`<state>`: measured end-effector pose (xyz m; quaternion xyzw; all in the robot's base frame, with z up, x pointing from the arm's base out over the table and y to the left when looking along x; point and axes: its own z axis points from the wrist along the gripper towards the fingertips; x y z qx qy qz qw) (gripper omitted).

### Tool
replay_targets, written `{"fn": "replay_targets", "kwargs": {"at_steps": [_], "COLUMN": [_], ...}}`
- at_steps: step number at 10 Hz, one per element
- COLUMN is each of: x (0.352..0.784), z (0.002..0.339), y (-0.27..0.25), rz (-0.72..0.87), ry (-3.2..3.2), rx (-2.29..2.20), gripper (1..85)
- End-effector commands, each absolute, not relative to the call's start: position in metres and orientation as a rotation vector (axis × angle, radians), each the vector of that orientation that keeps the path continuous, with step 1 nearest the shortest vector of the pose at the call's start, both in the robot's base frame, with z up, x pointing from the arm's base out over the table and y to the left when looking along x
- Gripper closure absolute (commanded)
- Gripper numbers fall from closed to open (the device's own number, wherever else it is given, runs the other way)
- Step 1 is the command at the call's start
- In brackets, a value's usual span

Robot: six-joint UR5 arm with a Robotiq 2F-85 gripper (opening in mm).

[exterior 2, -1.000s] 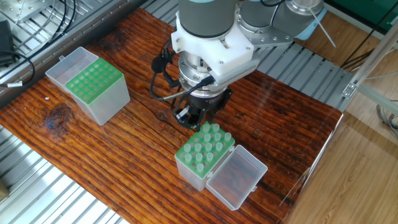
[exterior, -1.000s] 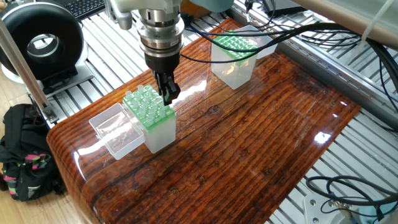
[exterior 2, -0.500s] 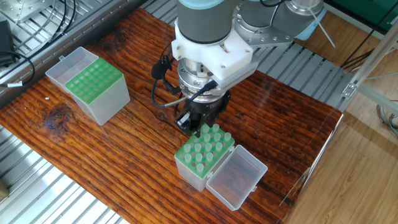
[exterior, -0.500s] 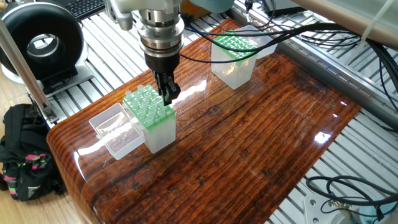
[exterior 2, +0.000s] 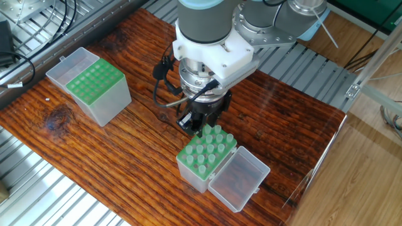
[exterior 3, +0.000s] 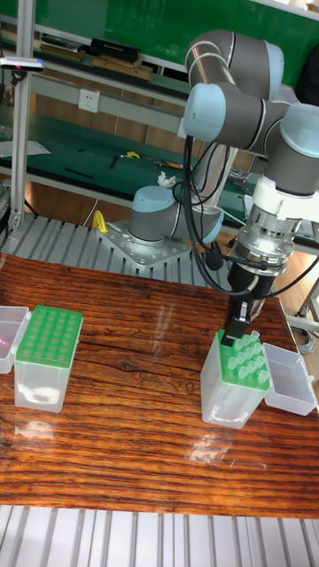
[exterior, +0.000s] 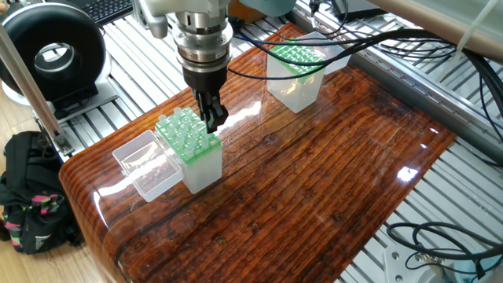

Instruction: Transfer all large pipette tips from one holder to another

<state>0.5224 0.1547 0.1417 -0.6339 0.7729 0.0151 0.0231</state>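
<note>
Currently, the large pipette tips [exterior 2: 210,147] stand upright in the green rack of the near holder [exterior 2: 202,164], whose clear lid [exterior 2: 240,179] lies hinged open beside it so the arm can reach the tips from above. The second holder [exterior 2: 94,89] stands well apart on the wooden table [exterior 2: 113,157], its lid also open and its green rack showing empty holes, judged ready to receive tips.

The gripper [exterior: 212,118] points straight down, with the wrist vertical above it, at the edge row of the near holder. Its fingers [exterior 3: 236,330] are partly open at the tops of the tips. Whether they pinch a tip cannot be told; the fingers hide the contact point in all three views.
</note>
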Motion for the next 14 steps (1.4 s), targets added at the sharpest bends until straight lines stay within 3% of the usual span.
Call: {"fn": "replay_targets", "kwargs": {"at_steps": [1,14], "x": [0.5215,0.512], "z": [0.1422,0.1444], "y": [0.1588,0.166], "rz": [0.072,0.104], "ry": [2.387,2.44], "rx": [-1.95,-1.918], "gripper": [46.7,49.7]}}
